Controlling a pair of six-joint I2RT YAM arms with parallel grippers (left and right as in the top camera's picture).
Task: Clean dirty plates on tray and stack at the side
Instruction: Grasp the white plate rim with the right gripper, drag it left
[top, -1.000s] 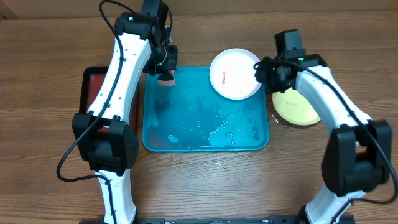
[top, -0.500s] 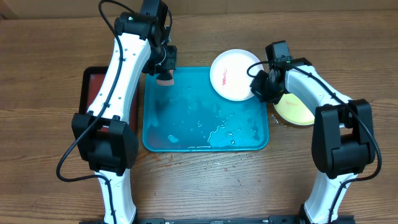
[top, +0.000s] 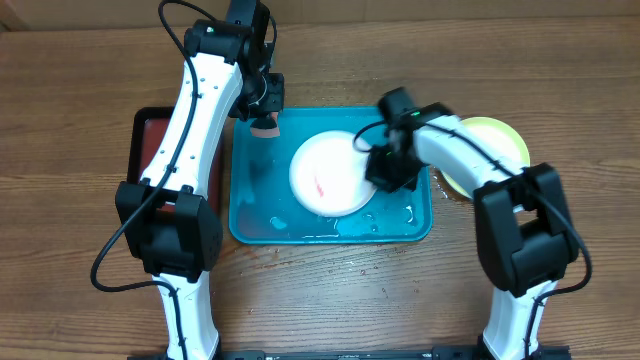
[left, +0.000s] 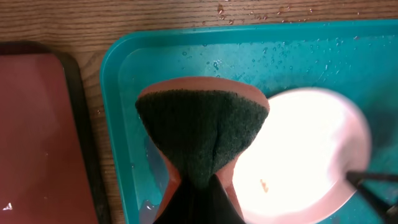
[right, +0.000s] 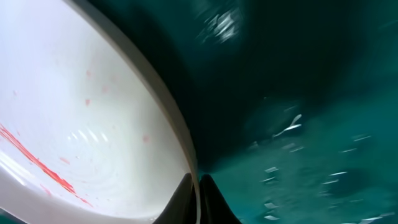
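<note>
Noted white plate (top: 325, 175) flat mid-tray (top: 255, 200), right rim pinched in closed right gripper (top: 378, 172); sponge (left: 202, 134) clamped in left gripper (top: 266, 120) over far-left corner, plate just rightward and nearer, left arm best placed for scrubbing.

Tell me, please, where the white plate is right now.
In the overhead view, the white plate is in the middle of the turquoise tray, its right rim pinched by the right gripper.

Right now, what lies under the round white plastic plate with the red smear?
The large turquoise plastic tray, wet around the white plate. The tray floor directly beneath is covered, so unseen.
</note>
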